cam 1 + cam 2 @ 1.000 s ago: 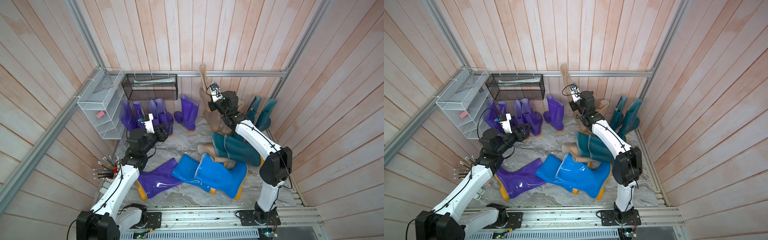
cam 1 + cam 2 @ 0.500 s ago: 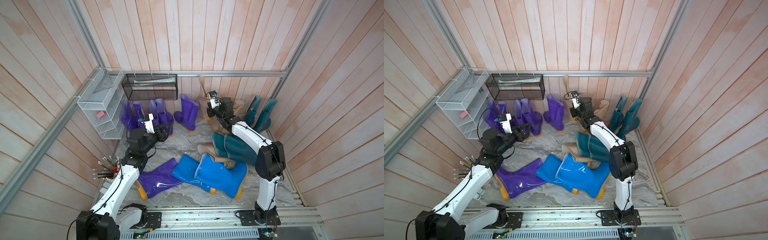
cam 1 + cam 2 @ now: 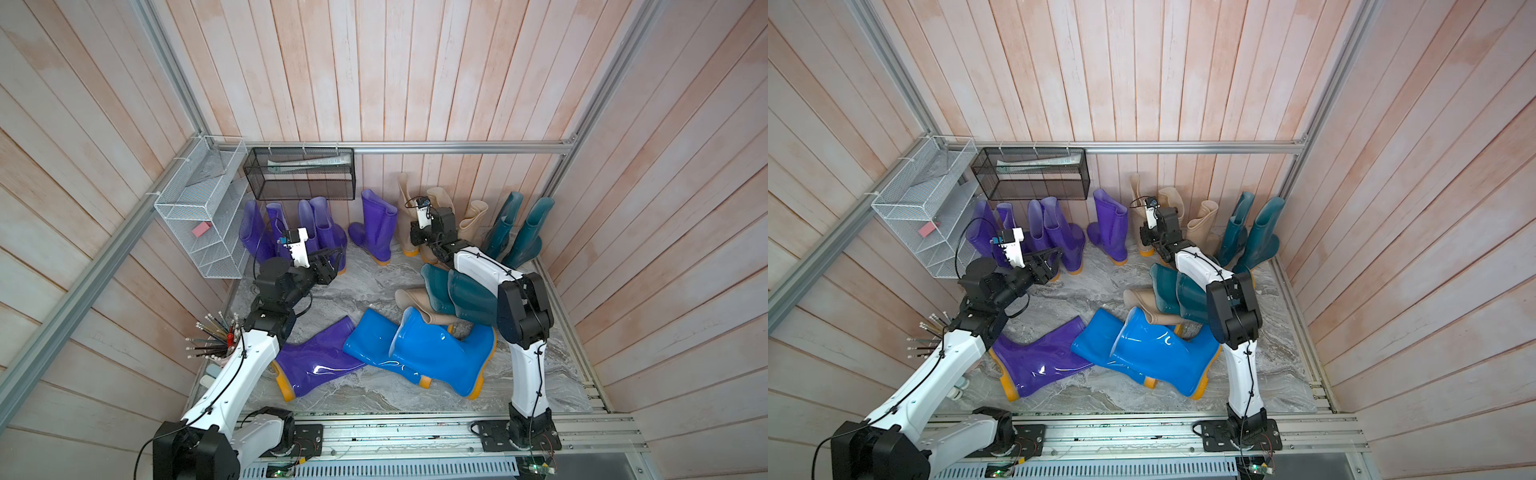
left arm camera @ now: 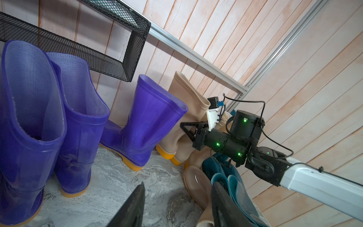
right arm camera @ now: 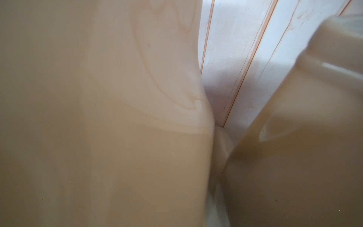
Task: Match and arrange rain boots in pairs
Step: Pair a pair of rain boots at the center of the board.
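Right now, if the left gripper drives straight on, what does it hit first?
Probably the beige boots by the right gripper; the open left gripper aims to the right of the lone purple boot. Pitch is unclear, so the floor might come first.

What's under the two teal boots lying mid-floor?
A beige boot lies under the teal boots, its open top poking out. Its foot end is hidden beneath them.

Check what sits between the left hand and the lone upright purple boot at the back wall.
Nothing: bare grey floor runs from the left hand to the lone upright purple boot, seen in the left wrist view and both top views.
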### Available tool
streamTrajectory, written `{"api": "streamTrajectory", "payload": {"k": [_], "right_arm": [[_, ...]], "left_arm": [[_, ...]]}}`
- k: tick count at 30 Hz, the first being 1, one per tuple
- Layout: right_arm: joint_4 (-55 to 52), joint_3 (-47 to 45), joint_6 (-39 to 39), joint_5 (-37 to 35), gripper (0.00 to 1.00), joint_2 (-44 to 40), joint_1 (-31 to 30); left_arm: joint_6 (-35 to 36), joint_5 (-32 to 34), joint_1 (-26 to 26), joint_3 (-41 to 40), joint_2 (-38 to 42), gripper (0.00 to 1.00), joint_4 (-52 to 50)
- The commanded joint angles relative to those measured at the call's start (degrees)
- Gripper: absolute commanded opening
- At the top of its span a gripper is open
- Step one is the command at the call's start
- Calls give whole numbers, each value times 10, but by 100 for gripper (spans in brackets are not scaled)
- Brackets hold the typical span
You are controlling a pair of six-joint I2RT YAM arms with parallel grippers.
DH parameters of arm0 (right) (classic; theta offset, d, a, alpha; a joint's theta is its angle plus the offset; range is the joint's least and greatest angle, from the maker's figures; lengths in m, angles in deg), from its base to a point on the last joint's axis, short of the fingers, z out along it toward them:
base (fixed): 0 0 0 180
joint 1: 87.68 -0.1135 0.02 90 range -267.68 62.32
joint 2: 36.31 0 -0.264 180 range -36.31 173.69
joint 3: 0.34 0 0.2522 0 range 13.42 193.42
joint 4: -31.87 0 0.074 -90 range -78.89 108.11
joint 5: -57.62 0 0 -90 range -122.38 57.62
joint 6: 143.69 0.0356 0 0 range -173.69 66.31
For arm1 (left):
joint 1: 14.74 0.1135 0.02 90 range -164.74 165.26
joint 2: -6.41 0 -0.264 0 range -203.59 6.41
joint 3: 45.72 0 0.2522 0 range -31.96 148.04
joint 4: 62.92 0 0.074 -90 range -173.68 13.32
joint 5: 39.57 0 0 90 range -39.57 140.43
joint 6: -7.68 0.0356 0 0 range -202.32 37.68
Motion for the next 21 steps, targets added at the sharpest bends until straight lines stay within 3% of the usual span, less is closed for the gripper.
{"api": "streamTrajectory", "payload": {"k": [1, 15, 21], "right_arm": [[102, -11, 30, -3, 0, -4, 4], [148, -138, 79, -45, 0, -32, 9], [161, -167, 108, -30, 0, -54, 14]], "left_arm": [[0, -5, 3, -7, 1, 56, 11], [-1, -6, 3, -8, 3, 56, 12], [3, 0, 3, -7, 7, 56, 10]]}}
